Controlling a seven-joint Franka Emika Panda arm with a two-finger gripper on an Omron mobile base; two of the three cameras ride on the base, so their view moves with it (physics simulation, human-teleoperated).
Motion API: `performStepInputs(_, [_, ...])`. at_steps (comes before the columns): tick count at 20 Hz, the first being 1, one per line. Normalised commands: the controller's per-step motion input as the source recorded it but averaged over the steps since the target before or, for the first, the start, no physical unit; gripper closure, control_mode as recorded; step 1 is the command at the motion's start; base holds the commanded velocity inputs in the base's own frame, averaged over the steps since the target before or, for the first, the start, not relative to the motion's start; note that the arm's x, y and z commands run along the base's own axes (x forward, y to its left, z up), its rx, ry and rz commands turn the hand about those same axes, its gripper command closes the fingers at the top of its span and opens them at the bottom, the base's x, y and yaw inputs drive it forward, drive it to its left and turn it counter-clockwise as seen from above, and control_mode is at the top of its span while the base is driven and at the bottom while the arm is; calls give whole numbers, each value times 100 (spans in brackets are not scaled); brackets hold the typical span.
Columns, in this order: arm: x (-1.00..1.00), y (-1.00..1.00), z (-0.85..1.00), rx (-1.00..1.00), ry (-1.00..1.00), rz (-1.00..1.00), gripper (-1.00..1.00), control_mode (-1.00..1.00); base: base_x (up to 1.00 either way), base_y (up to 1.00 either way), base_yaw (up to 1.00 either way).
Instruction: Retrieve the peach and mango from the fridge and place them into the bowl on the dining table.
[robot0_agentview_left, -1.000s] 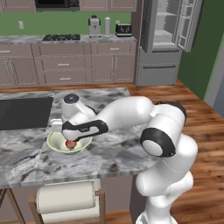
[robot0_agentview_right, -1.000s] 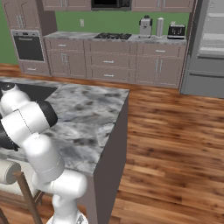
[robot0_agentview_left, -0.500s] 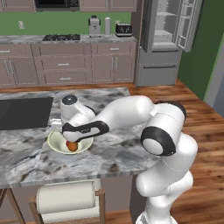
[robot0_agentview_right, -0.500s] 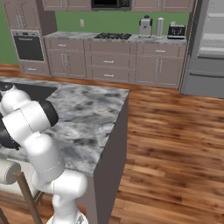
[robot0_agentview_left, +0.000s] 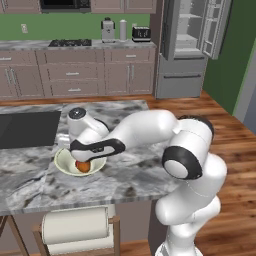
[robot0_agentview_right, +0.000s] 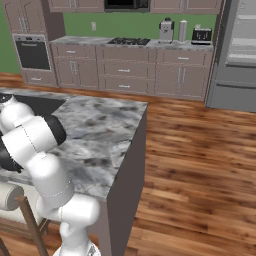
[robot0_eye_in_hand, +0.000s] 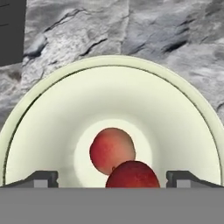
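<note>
The bowl (robot0_eye_in_hand: 52, 131) sits on the dining table (robot0_agentview_left: 130, 175), toward the table's near left part, and in the hand view 2 reddish-orange fruits lie on its pale floor. One fruit (robot0_eye_in_hand: 112, 150) rests at the middle of the bowl; the second fruit (robot0_eye_in_hand: 132, 175) lies just beside it, touching or overlapping it at the lower edge of that view. Which is the peach and which the mango cannot be told from their look. In the left base view the bowl (robot0_agentview_left: 62, 162) shows an orange fruit (robot0_agentview_left: 83, 166) inside it, partly under the hand.

The gripper (robot0_eye_in_hand: 112, 177) hangs directly over the bowl, pointing down into it. Its 2 dark finger tips (robot0_eye_in_hand: 40, 178) stand wide apart, one at each side of the lower fruit, with clear space between tips and fruit, so the fingers are spread and pinch nothing. In the left base view the gripper (robot0_agentview_left: 92, 149) sits low above the bowl's rim, with the white arm reaching left across the table.

The marbled top runs left to a dark cooktop panel (robot0_agentview_left: 27, 127) set into it. At the table's near edge stands a chair with a cream padded backrest.

Far across the wooden floor (robot0_agentview_right: 200, 160) stands the fridge (robot0_agentview_left: 187, 47), at the right end of the brown cabinets (robot0_agentview_left: 75, 75), with both upper doors (robot0_agentview_left: 216, 27) swung open and shelves visible inside.
</note>
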Motion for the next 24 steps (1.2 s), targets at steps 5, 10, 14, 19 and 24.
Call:
performStepInputs(5, [-54,-30,61,0,-1,-7,-100,-100,0,0,0])
performStepInputs(10, [-58,-40,85,3,-7,-2,-100,-100,0,0,0])
performStepInputs(14, [-58,-65,79,13,-8,-4,-100,-100,0,0,0])
performStepInputs(19, [-64,-84,65,19,-10,-5,-100,-100,0,0,0])
performStepInputs(24, [-76,-83,63,22,-14,0,-100,-100,0,0,0])
